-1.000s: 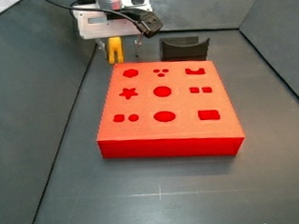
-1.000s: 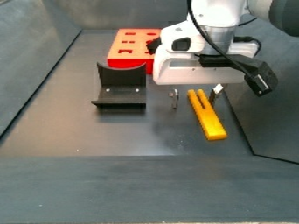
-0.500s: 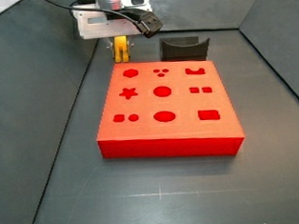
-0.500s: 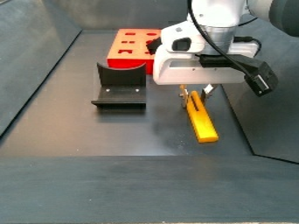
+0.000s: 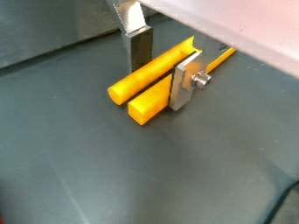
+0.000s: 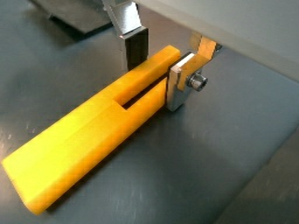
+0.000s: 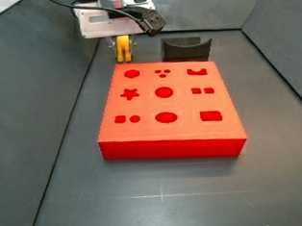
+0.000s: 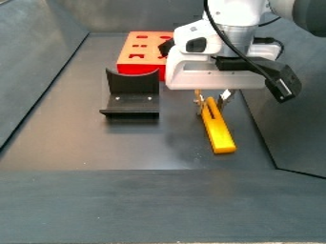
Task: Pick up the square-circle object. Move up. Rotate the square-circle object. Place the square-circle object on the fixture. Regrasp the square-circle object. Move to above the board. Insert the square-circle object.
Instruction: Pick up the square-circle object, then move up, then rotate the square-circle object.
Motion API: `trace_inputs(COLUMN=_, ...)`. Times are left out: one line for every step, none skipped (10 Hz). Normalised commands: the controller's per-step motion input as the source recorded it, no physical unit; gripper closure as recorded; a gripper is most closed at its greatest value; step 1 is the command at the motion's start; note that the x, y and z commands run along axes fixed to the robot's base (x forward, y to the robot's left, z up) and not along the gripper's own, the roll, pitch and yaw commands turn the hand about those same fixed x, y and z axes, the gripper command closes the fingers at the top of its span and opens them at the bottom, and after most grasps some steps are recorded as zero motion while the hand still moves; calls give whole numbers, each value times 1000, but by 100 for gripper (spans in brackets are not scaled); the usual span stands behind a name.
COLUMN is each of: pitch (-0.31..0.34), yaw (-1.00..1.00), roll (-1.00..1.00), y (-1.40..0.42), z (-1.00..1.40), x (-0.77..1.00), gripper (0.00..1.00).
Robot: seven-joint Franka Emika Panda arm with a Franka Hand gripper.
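Square-circle object (image 6: 93,140) lies flat on the dark tabletop (image 8: 114,152), beside the fixture (image 8: 130,92) and short of the board (image 7: 166,109). The gripper (image 6: 162,63) is down over its slotted end, one finger (image 5: 136,45) on each side of it. In both wrist views the plates look close to the yellow flanks, and the pads already press on the plastic; the piece rests on the tabletop and is not lifted.

The main risk, as I judge it, is a grasp taken far from the middle. The gripper sits near one end of a long piece, so on lifting the free end may sag and pivot between the pads, leaving the object tilted for the rotation and the placement on the fixture. The jaws also bracket the two prongs, which may flex inward under the squeeze and let the piece slip. If the fingertips ride too low, they may scrape the tabletop; too high, and they catch only the top edge.
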Motion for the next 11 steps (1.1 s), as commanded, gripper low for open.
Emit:
trace_inputs(pitch=0, yaw=0, roll=0, y=0, z=0, x=0, gripper=100)
trace_inputs(pitch=0, yaw=0, roll=0, y=0, z=0, x=0, gripper=100)
trace_inputs(pitch=0, yaw=0, roll=0, y=0, z=0, x=0, gripper=100)
trace_inputs(pitch=0, yaw=0, roll=0, y=0, z=0, x=0, gripper=100)
trace_inputs(pitch=0, yaw=0, roll=0, y=0, z=833, x=0, gripper=100)
trace_inputs(pitch=26, yaw=-39, roll=13, y=88, z=807, x=-68, gripper=100)
trace_inputs(pitch=37, yaw=-49, roll=14, y=47, z=693, x=-68, gripper=100)
trace_inputs(pitch=39, yaw=-45, roll=18, y=36, z=616, x=-51, gripper=100)
trace_inputs(pitch=52, yaw=-36, roll=25, y=27, z=486, x=-35, gripper=100)
trace_inputs(pitch=60, yaw=-31, roll=38, y=19, z=299, x=-22, gripper=100)
trace_inputs(pitch=0, yaw=0, roll=0, y=248, z=833, x=295, gripper=100)
